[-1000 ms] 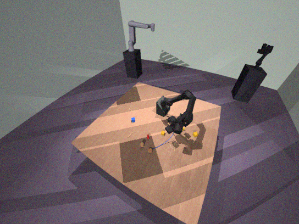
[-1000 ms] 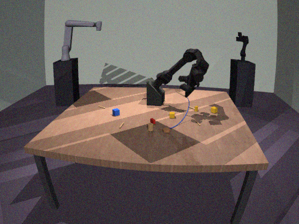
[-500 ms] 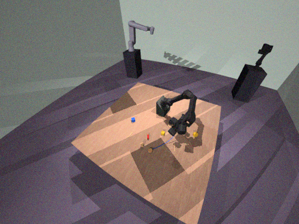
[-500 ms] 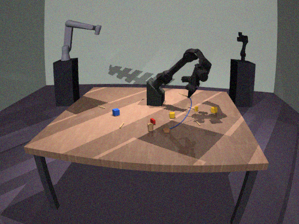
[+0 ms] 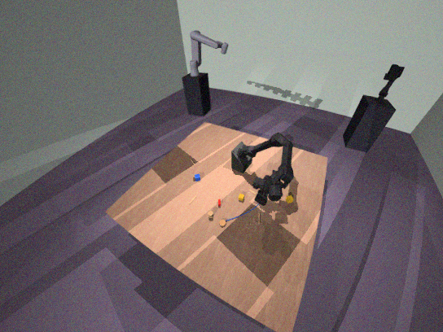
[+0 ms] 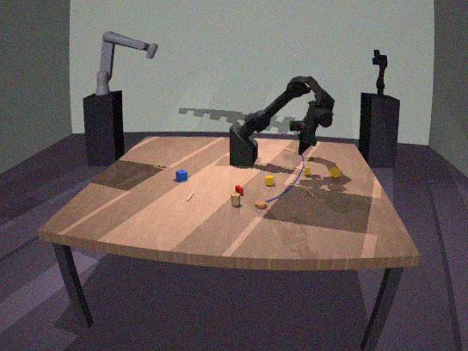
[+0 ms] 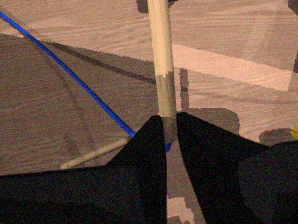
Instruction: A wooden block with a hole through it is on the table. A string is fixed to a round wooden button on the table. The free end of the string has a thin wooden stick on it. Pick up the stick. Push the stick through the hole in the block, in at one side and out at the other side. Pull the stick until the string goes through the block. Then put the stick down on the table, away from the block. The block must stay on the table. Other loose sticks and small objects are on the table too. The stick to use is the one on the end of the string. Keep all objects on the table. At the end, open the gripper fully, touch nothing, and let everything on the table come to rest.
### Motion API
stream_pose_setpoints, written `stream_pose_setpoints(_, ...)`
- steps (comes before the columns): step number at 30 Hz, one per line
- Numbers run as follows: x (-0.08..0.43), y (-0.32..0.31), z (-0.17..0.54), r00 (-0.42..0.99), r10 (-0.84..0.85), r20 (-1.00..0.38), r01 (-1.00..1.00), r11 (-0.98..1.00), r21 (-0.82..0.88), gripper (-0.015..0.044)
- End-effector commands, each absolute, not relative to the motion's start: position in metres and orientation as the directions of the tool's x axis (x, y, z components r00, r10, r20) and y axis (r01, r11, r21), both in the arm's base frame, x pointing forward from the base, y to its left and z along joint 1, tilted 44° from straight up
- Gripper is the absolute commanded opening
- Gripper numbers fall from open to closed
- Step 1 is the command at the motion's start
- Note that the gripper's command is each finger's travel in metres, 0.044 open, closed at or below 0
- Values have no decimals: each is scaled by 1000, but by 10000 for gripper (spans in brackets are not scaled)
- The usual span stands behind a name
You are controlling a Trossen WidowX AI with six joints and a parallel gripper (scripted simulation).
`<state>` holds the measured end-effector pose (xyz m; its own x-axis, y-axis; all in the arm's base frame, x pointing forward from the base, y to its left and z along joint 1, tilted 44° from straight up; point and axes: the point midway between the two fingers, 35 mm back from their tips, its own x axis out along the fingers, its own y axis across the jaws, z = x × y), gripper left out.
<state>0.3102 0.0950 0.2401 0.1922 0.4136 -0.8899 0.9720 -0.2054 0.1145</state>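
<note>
My gripper (image 5: 260, 203) (image 6: 302, 151) (image 7: 168, 123) is shut on the pale wooden stick (image 6: 291, 150) (image 7: 162, 55), at its string end, and holds it above the table. The blue string (image 5: 248, 211) (image 6: 304, 162) (image 7: 90, 92) runs from the fingertips down to the round wooden button (image 5: 222, 223) (image 6: 261, 205) on the table. A tan upright block (image 5: 210, 216) (image 6: 235, 200) stands left of the button. A yellow block (image 5: 241, 198) (image 6: 269, 181) lies behind the button. No hole can be made out in either, so I cannot tell which is the holed block.
A red piece (image 5: 219, 203) (image 6: 239, 189), a blue cube (image 5: 197, 177) (image 6: 181, 175), a small yellow piece (image 6: 307, 170) and another yellow block (image 5: 289, 198) (image 6: 335, 172) stand on the table. Loose sticks lie at the left (image 5: 192, 199) (image 6: 190, 196) and below the gripper's right side.
</note>
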Motion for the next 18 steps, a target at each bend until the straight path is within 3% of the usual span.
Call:
stream_pose_setpoints(1, 314, 97, 248, 227, 408, -884, 972, -152, 180, 0)
stream_pose_setpoints(18, 315, 99, 241, 216, 424, -880, 974, -162, 161, 0)
